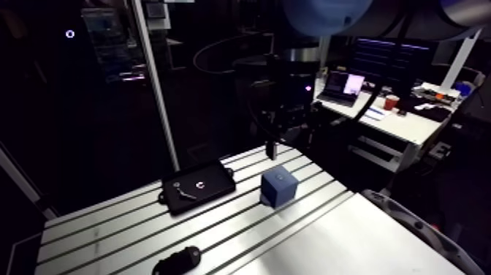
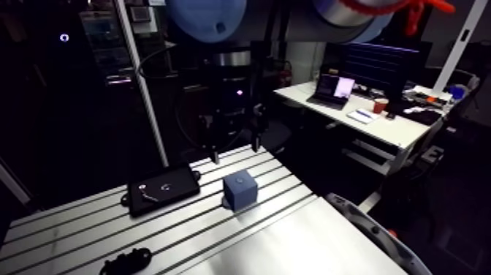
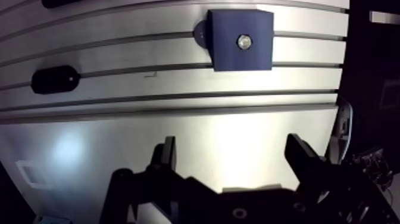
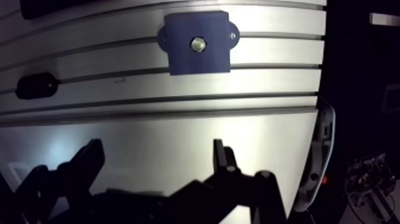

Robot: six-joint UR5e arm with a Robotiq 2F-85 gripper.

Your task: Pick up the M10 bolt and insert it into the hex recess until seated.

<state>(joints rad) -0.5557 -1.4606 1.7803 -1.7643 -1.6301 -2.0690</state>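
A blue cube block [image 3: 241,40] is fixed on the slotted table [image 3: 149,119], ahead of my gripper. In the centre of its top face sits a shiny round metal piece [image 3: 243,42] that looks like a bolt head in the recess. My gripper [image 3: 232,146] hangs well above the table, open, with nothing between its fingers. In the arm view the gripper [image 1: 272,150] hovers behind the block [image 1: 278,186], high over the table's far edge.
A black tray [image 1: 199,186] lies left of the block, holding a small metal pin [image 1: 188,194] and a ring [image 1: 199,184]. A black oval part [image 1: 177,260] rests near the front edge. A smooth plate [image 1: 351,241] covers the table's right front.
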